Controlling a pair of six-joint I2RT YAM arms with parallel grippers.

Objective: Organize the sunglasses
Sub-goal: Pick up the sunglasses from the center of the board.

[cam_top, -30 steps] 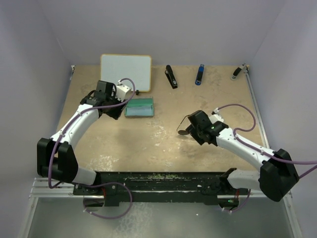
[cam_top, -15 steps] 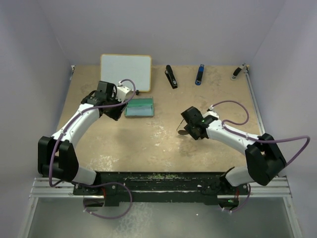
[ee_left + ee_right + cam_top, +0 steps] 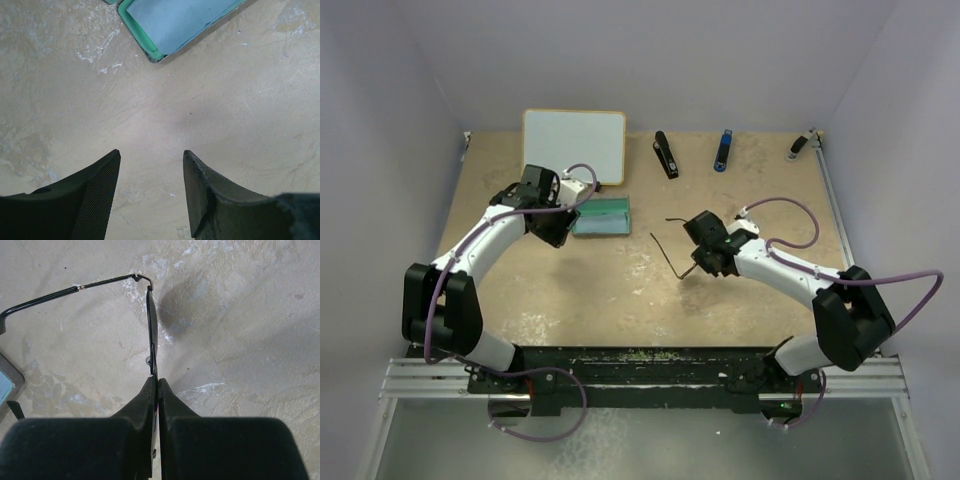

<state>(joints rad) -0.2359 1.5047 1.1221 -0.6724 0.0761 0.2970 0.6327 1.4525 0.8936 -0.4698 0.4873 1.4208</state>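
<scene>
Top external view: right pincer (image 3: pixel 701 263) is clamped on the sunglasses (image 3: pixel 665 258) over the table (image 3: pixel 620 300) near its middle, to the right of the open green case (image 3: pixel 602 217); two thin temple arms stick out leftward from the fingers; left pincer (image 3: pixel 558 228) sits just left of the case.

Left wrist view: left pincer (image 3: pixel 151 160) stands open with nothing between its fingers (image 3: pixel 95 185), above bare table (image 3: pixel 225 110); a case corner (image 3: pixel 142 45) with blue cloth (image 3: pixel 180 17) inside lies ahead.

Right wrist view: right pincer (image 3: pixel 156 385) is closed on the sunglasses (image 3: pixel 151 320), a lens edge-on; one temple arm runs left; its shadow falls on the table (image 3: pixel 250 315).
</scene>
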